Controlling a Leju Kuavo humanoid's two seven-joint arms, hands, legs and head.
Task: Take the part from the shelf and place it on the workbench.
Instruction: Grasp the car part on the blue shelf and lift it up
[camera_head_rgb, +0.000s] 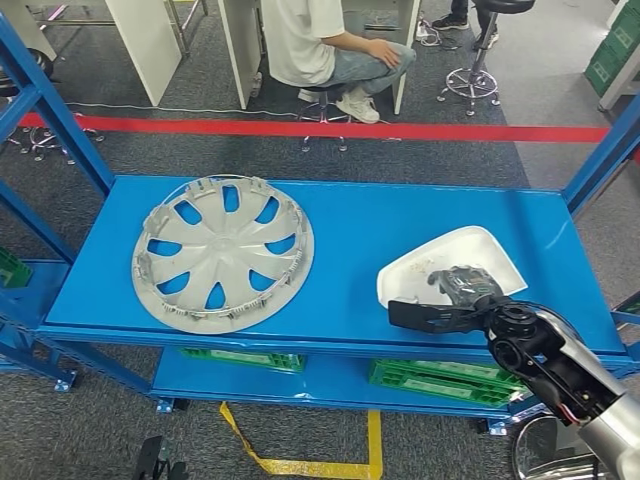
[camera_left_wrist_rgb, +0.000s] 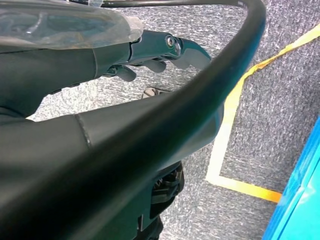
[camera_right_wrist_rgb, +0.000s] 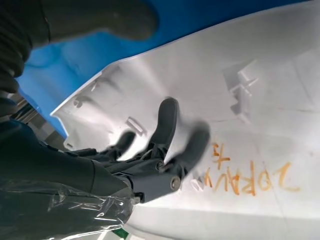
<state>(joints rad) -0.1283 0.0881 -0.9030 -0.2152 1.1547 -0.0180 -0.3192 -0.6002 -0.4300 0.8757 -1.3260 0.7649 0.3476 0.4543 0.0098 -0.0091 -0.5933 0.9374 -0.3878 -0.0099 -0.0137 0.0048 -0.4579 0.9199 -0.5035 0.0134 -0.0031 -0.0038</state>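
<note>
Two parts on shelf (camera_head_rgb: 355, 235): one hubcap (camera_head_rgb: 223, 252), one white cover (camera_head_rgb: 453, 262) under right hand (camera_head_rgb: 460, 290)

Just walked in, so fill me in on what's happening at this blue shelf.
The robot is reaching its right robot hand onto the white part lying at the right end of the blue shelf. Its fingers are spread inside the part, near orange writing, and no firm grip shows yet. A silver wheel cover lies on the shelf's left side. The left robot hand hangs low over the carpet, holding nothing. A person sits on a stool behind the red floor line.
</note>
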